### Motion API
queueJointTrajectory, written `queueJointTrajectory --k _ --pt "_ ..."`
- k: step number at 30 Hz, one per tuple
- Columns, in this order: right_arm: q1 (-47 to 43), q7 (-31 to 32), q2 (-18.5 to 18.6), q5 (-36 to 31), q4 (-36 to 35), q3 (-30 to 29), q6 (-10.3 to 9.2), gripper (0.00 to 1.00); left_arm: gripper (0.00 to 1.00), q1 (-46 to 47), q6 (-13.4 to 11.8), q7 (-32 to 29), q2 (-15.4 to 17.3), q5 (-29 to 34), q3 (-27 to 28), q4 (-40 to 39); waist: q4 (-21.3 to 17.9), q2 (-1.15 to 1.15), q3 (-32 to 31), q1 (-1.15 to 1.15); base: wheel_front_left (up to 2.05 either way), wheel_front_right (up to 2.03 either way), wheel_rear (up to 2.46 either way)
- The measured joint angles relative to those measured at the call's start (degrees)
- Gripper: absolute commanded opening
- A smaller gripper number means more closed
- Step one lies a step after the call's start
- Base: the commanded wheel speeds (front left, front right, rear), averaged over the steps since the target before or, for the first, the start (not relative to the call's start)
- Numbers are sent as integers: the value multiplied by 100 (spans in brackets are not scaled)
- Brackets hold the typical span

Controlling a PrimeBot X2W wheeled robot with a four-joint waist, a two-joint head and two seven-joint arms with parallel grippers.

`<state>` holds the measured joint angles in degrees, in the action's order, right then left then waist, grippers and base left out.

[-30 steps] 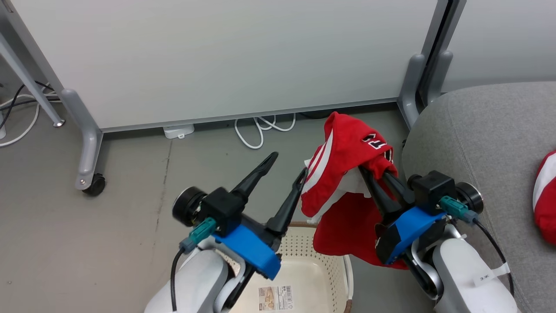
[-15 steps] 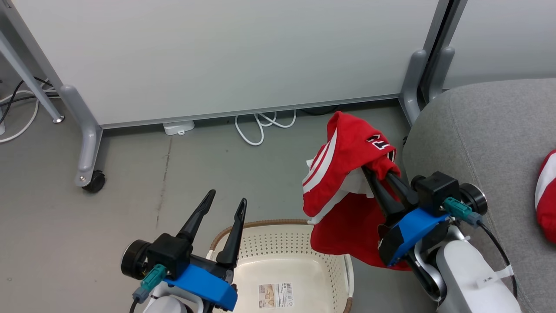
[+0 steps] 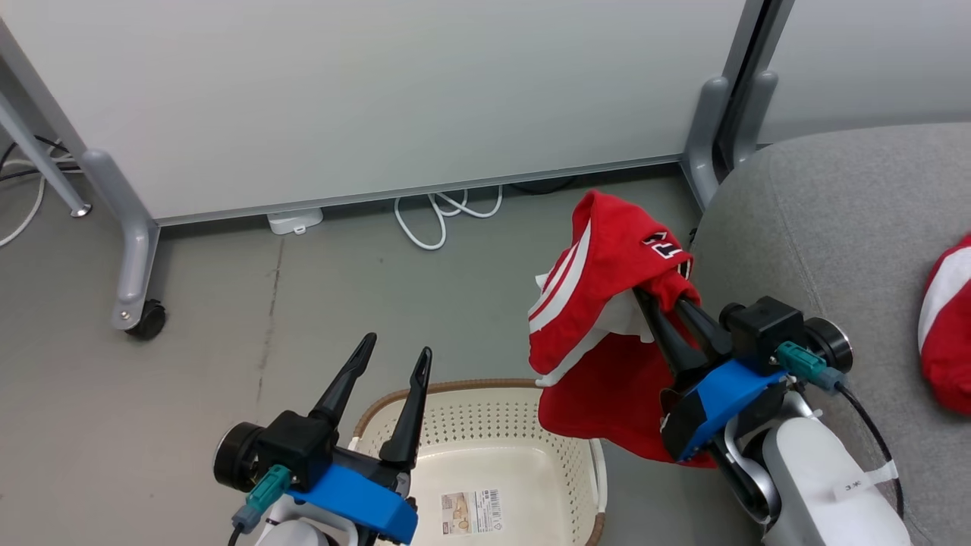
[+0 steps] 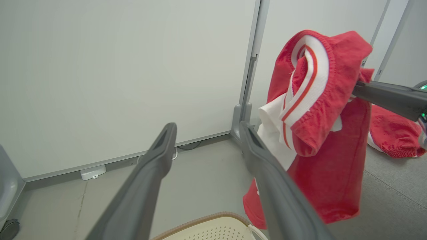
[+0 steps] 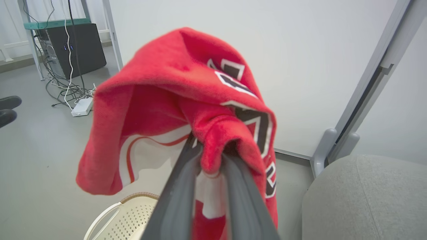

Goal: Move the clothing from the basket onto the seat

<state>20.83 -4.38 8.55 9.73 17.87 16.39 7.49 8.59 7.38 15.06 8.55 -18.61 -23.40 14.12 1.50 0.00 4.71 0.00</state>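
Note:
A red garment with white stripes and black-and-white numerals (image 3: 607, 303) (image 4: 320, 110) (image 5: 186, 100) hangs in the air beside the basket, with my right gripper (image 3: 658, 297) (image 5: 208, 156) shut on its fabric. Below it the cream perforated basket (image 3: 485, 425) (image 4: 217, 230) (image 5: 123, 216) holds no clothing where its inside shows. My left gripper (image 3: 396, 350) (image 4: 206, 130) stands open over the basket's left rim, holding nothing. The grey seat (image 3: 834, 220) (image 5: 363, 196) lies to the right, and a second red garment with a white stripe (image 3: 948, 326) (image 4: 393, 133) rests on it.
A white partition panel (image 3: 379, 98) on grey wheeled feet (image 3: 140, 318) stands behind the basket. White cables (image 3: 440, 216) and a white adapter (image 3: 294, 221) lie at its base. A dark computer case with cables (image 5: 73, 46) is off to one side.
My left gripper dropped back from beside the hanging garment to the basket's left rim, still open. The camera has shifted slightly right. The right gripper keeps holding the garment at about the same height.

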Motion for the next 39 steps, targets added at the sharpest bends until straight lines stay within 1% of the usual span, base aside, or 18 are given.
queueJointTrajectory --k 4,8,23,29,34,39 --pt "6 -8 -37 0 2 -8 0 0 100 0 0 0 42 -4 22 -11 -180 0 30 0 0 0 0" --pt "30 -48 -68 0 21 -9 0 0 100 2 0 0 83 -3 56 -19 -473 0 85 0 0 0 0" --pt "9 -244 -177 8 151 -234 0 0 100 224 1 0 216 2 -77 29 -1991 0 344 0 0 0 0" --pt "-5 -326 -231 25 216 -279 0 0 100 269 1 0 267 0 -131 57 -2519 0 442 0 0 0 0" --pt "-5 -393 -258 51 290 -282 -1 0 100 297 1 0 314 -5 -138 77 -2839 0 507 0 0 0 0" --pt "-8 -426 -274 51 330 -285 -1 0 100 307 1 0 324 -15 -151 91 -2999 0 518 0 0 0 0"
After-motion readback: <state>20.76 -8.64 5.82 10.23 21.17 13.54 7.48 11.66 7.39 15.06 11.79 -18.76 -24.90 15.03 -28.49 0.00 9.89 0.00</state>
